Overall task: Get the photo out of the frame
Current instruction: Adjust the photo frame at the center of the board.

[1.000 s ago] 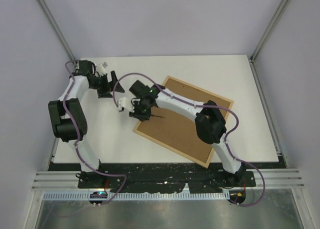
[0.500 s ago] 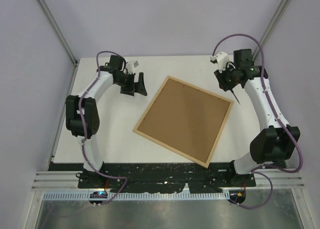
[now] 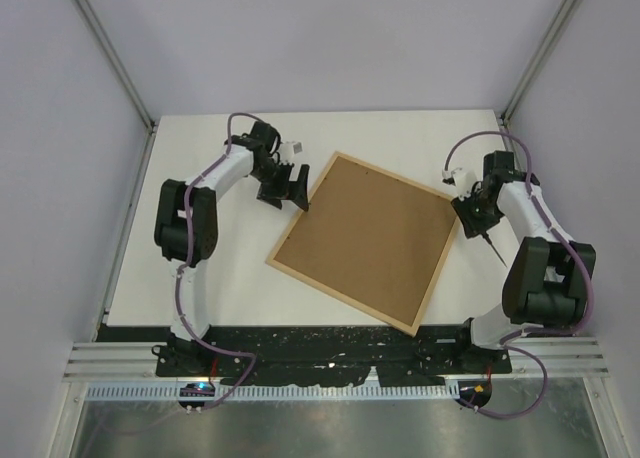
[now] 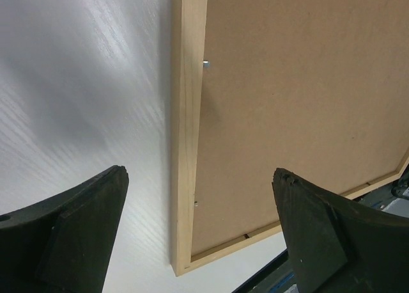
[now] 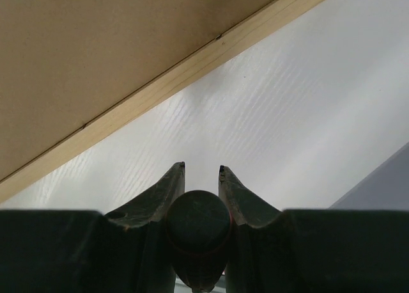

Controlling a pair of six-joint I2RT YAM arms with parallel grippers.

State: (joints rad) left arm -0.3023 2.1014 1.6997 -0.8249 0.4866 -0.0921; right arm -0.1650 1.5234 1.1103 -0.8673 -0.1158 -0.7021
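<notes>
The frame (image 3: 365, 238) lies face down on the white table, its brown fibreboard back up and turned like a diamond. The photo is hidden under the backing. My left gripper (image 3: 290, 185) is open and empty at the frame's upper left edge. In the left wrist view its jaws (image 4: 198, 173) straddle the light wood strip (image 4: 186, 146). My right gripper (image 3: 478, 216) is just off the frame's right corner, shut on a screwdriver (image 3: 495, 250) whose shaft points toward the near right. In the right wrist view the jaws (image 5: 202, 167) clamp its dark round handle (image 5: 198, 222). The frame's strip (image 5: 160, 87) runs above them.
A small metal tab (image 4: 206, 63) sits at the inner edge of the wood strip, against the backing board (image 4: 300, 82). The table's near edge and a black rail (image 3: 330, 340) run below the frame. Grey walls close in the left, far and right sides.
My right arm pulled back off the frame to the far right, then came down to the frame's right corner with the screwdriver. My left gripper moved right to the frame's upper left edge.
</notes>
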